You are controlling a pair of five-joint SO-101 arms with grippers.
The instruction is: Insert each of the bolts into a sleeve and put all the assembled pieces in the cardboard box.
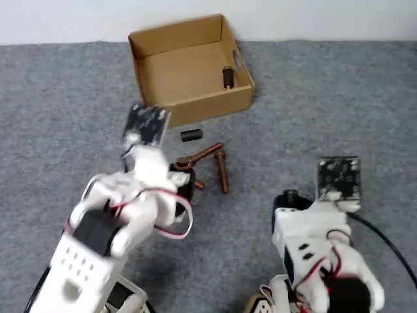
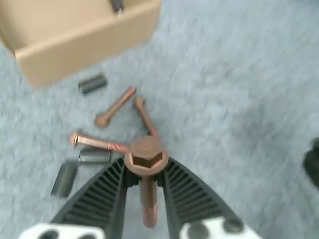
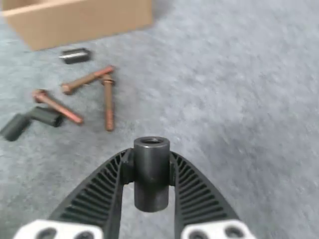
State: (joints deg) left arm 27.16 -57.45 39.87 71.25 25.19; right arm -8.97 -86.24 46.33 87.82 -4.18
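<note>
My left gripper (image 2: 145, 164) is shut on a copper bolt (image 2: 148, 201), hex head up, well above the carpet. Beyond it lie three loose bolts (image 2: 115, 106) (image 2: 143, 115) (image 2: 97, 142) and three black sleeves (image 2: 92, 83) (image 2: 94, 156) (image 2: 65, 178). My right gripper (image 3: 151, 158) is shut on an upright black sleeve (image 3: 151, 186), bore facing up. From above, the left gripper (image 1: 183, 178) hovers beside the bolts (image 1: 222, 171), and the right gripper (image 1: 289, 196) stays apart at the lower right. The cardboard box (image 1: 151, 48) holds one assembled piece (image 1: 228, 77).
The box stands at the back centre on grey carpet, with one sleeve (image 1: 191, 135) just in front of its near wall. Open carpet spreads between the two arms and to the right of the box. A red and white cable (image 1: 176, 225) loops off the left arm.
</note>
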